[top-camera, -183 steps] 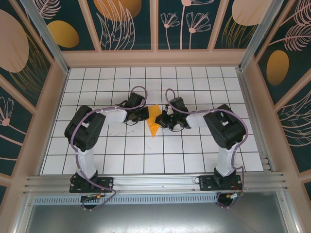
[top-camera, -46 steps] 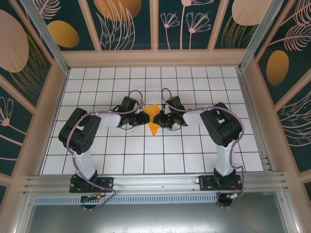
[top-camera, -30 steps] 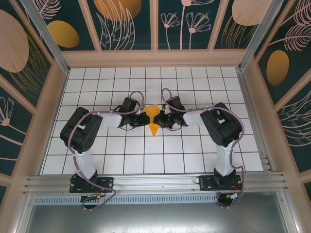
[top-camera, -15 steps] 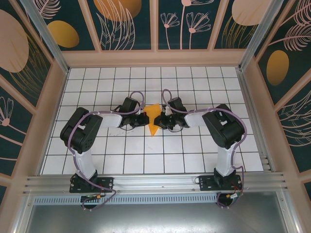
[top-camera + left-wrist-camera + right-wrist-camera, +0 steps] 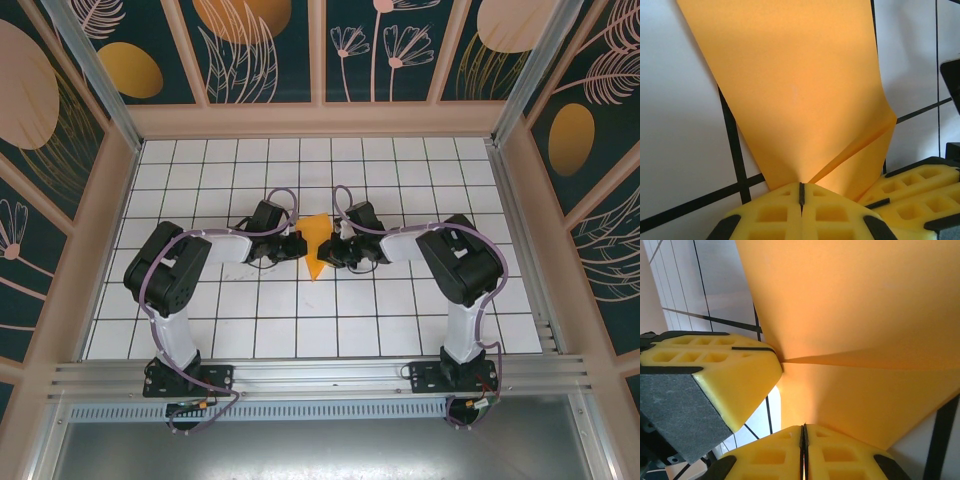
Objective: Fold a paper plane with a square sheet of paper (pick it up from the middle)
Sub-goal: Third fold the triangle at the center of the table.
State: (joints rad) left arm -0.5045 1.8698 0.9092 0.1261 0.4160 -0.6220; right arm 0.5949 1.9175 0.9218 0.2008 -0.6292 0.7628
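- The left gripper [image 5: 298, 243] and the right gripper [image 5: 330, 249] met almost tip to tip near the middle of the white gridded table [image 5: 400, 320] in the overhead view, with the orange paper [image 5: 318, 238] between them.
- The orange paper, already creased, appeared from above as a narrow wedge. It was broad at its upper end and tapered to a point toward the bottom of the frame, across the black grid lines.
- In the left wrist view, the left gripper [image 5: 801, 186] sat at bottom centre with its yellow foam pads [image 5: 770, 215] pressed together to a thin dark seam. The paper [image 5: 800, 90] rose out of that seam, pinched there, and fanned out across the upper middle of the frame.
- A crease ran from the pad tips up and right to a corner on the paper's right edge. Below it a lower flap dropped toward the right gripper's yellow fingers [image 5: 912, 187] at lower right.
- In the right wrist view, the right gripper [image 5: 803, 429] was at bottom centre, its pads likewise closed to a hairline. The paper [image 5: 865, 310] came down to that seam but was not yet clamped.
- The left gripper's yellow finger [image 5: 715, 367] reached in from the left of that frame, and its tip touched the paper where a crease began.
- Both arms lay bent low with elbows turned outward. Their bases were on the aluminium rail [image 5: 320, 375] along the bottom of the overhead frame.
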